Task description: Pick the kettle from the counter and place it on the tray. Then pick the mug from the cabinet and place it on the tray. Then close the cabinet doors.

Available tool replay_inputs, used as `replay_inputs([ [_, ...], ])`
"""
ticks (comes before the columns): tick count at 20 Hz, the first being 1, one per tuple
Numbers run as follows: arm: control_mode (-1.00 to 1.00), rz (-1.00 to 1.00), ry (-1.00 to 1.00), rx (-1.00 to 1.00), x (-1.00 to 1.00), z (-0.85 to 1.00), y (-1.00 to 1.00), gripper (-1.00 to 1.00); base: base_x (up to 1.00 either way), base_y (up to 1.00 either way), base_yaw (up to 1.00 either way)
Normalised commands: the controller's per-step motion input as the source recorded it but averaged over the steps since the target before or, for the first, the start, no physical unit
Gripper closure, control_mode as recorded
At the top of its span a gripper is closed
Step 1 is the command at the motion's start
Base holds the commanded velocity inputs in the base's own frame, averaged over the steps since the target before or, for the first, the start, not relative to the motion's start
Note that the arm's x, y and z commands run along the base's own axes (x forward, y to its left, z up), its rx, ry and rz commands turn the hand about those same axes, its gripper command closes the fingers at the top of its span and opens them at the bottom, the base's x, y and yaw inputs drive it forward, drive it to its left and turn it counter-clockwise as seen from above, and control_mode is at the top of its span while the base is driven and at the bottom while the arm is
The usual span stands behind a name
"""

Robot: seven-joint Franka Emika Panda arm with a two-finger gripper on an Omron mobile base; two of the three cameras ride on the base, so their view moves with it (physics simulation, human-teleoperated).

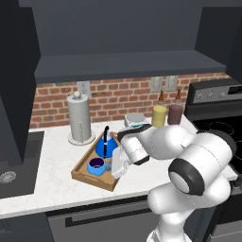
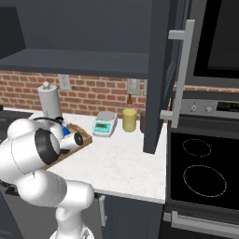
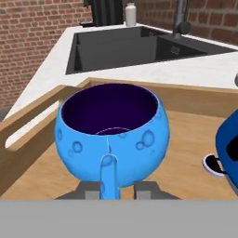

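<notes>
Kettle (image 1: 105, 144) stands on the tray (image 1: 81, 172), far end; step one done. Mug (image 1: 96, 166) sits upright on the tray floor at the near end, beside the kettle; step two looks nearly complete. Gripper (image 3: 117, 191) is low to the right of the mug, jaws flanking its handle (image 3: 108, 175); whether they pinch it or have let go, cannot tell. Cabinet door (image 2: 163, 70) stands open over the surface (image 2: 121, 158). Remaining: retract, close doors.
</notes>
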Motion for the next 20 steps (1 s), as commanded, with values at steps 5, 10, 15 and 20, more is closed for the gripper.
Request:
replay_inputs([
  [5,-1.0,0.0,0.0,0.03,0.0,-0.04,0.02,-1.0,0.0,0.0,0.0],
  [10,-1.0,0.0,0.0,0.07,-0.18,0.09,0.0,-1.0,0.0,0.0,0.0],
  [15,-1.0,0.0,0.08,0.01,-0.19,0.28,0.0,-1.0,0.0,0.0,0.0],
  [20,-1.0,0.0,0.11,0.01,-0.2,0.49,-0.07,-1.0,0.0,0.0,0.0],
])
